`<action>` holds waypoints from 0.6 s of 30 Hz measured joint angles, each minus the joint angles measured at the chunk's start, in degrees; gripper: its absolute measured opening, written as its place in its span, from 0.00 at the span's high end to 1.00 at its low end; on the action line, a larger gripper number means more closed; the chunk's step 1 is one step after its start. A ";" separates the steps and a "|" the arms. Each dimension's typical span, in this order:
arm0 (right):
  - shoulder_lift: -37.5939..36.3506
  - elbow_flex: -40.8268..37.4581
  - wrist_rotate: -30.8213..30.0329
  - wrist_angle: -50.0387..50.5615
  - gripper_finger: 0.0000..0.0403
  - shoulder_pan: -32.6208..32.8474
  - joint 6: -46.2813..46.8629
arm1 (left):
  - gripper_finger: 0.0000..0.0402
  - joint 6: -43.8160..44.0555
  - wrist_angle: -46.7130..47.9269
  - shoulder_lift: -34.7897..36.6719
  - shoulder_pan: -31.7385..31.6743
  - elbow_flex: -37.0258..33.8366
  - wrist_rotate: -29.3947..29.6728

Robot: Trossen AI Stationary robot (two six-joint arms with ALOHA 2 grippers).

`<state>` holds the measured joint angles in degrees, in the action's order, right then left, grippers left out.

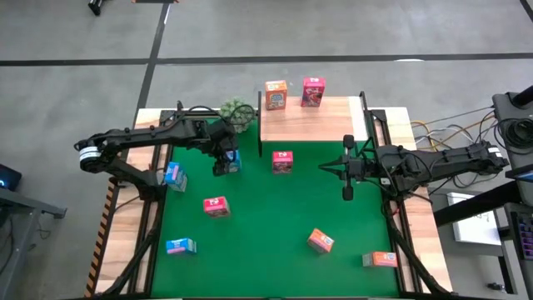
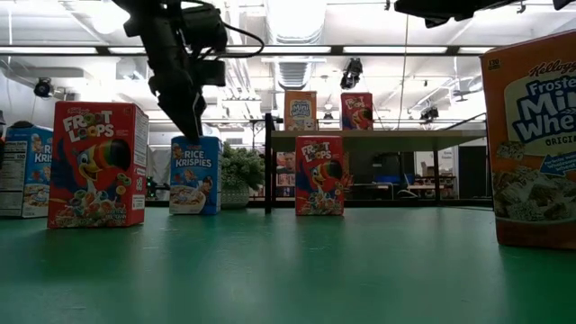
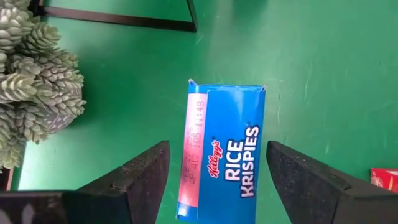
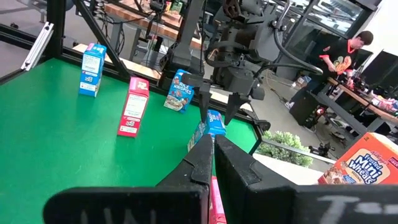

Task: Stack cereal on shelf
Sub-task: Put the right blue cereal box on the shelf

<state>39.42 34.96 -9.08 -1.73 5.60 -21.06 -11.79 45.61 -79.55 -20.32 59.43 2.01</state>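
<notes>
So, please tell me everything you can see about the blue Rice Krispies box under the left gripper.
The Rice Krispies box is a small blue cardboard carton with white lettering and a pink strip along one edge. It stands upright on the green table, beside the small plant and in front of the shelf. The left gripper is directly above it, fingers open on either side of its top, not yet touching it.

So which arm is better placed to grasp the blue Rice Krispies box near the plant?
Left. The left gripper is open, straddling the blue cardboard Rice Krispies box. The right gripper is shut, away near the table's right side.
</notes>
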 joint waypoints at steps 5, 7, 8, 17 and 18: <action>0.00 0.00 0.00 0.26 0.98 0.00 -0.07 | 0.43 0.25 -2.01 0.00 0.00 -1.70 -0.01; 0.00 0.00 0.00 0.27 0.98 0.00 -0.10 | 0.46 0.56 -2.23 0.00 0.00 -1.98 -0.01; 0.00 0.00 0.01 0.27 0.98 0.00 -0.13 | 0.48 0.84 -2.29 0.00 0.04 -1.98 -0.01; 0.00 0.00 0.00 0.36 0.98 0.00 -0.92 | 0.62 3.45 -2.36 0.02 0.11 -1.98 -0.01; 0.00 0.00 0.00 0.44 0.98 0.00 -1.06 | 0.63 3.65 -2.23 0.09 0.13 -1.98 -0.01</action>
<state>39.42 34.96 -9.08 -1.29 5.61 -22.12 -8.14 43.37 -79.46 -20.19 57.45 2.00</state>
